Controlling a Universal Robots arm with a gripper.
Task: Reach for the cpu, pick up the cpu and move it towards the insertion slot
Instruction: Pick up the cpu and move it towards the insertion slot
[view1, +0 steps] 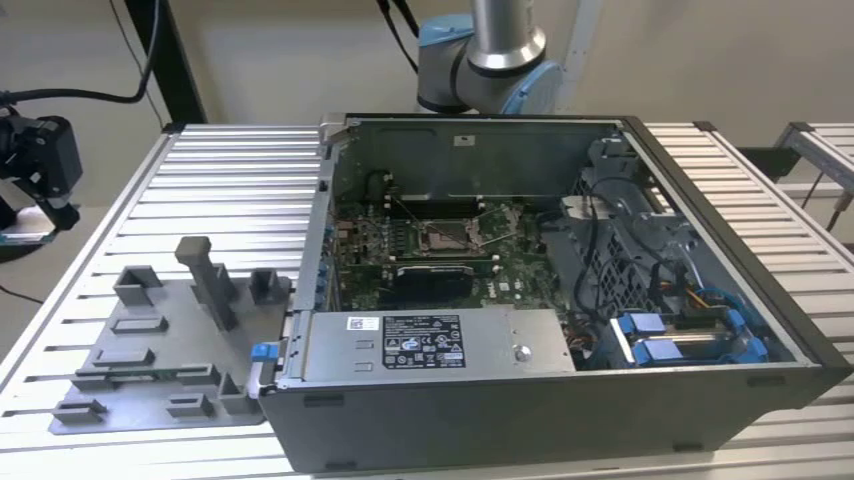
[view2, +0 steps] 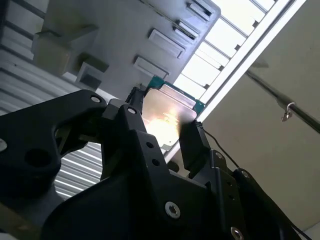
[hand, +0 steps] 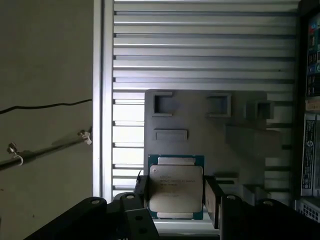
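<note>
The cpu (hand: 176, 187), a small square chip with a pale metal face and a green rim, sits between my gripper's (hand: 176, 197) two black fingers (hand: 213, 200), which are shut on its opposite edges. In the second wrist view the cpu (view2: 167, 112) glints between the same fingers (view2: 192, 142), held off the table. In the exterior view my gripper (view1: 34, 200) hangs at the far left, beyond the table's edge. The insertion slot (view1: 441, 238), a silver-framed socket on the green board, lies inside the open computer case, well to the exterior view's right of the gripper.
A grey fixture plate (view1: 147, 400) with upright blocks lies on the ribbed metal table (view1: 227, 180) between the gripper and the computer case (view1: 534, 410). The case walls, cables and blue drive brackets (view1: 687, 335) surround the board. The arm's base (view1: 487, 60) stands behind the case.
</note>
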